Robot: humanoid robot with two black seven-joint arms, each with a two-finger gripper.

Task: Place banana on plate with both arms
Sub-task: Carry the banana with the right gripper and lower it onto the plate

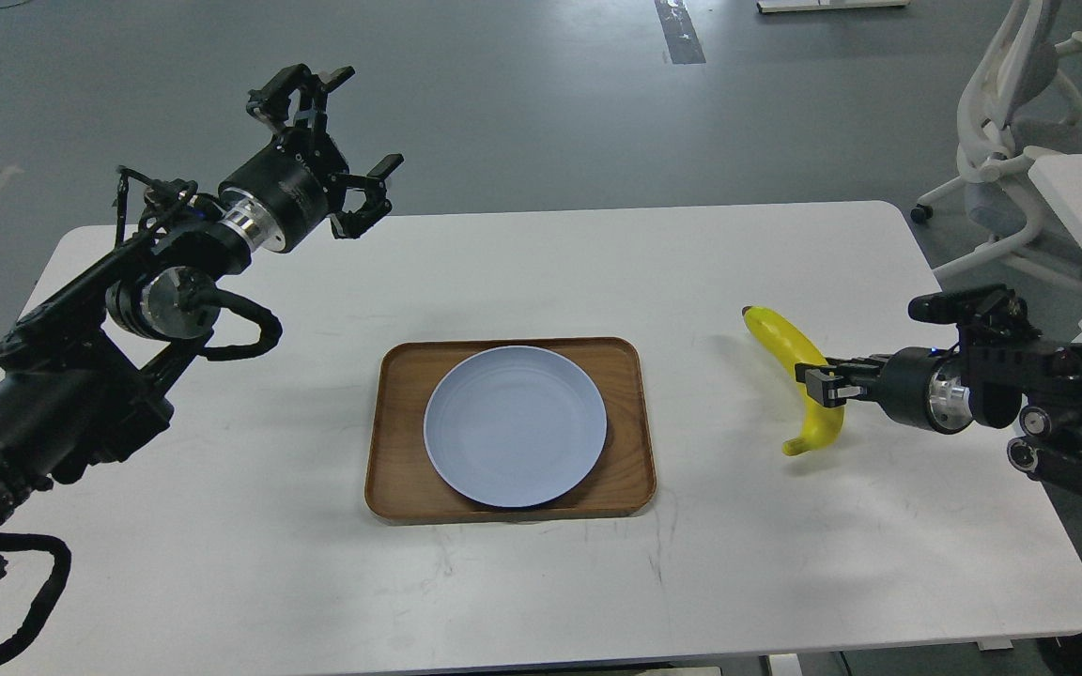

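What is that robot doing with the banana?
The robot's right gripper is closed around the middle of the yellow banana, over the white table to the right of the plate. The blue-grey plate is empty and sits on a brown wooden tray in the middle of the table. The left gripper is open, raised above the far left of the table, and holds nothing. The banana is not yet on the plate.

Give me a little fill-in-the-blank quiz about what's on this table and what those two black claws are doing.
1. The banana is gripped by the robot's ____ gripper.
2. The plate sits on a brown wooden ____.
3. The left gripper hangs in the air with its fingers ____.
4. The plate has ____ on it.

Missing words: right; tray; open; nothing
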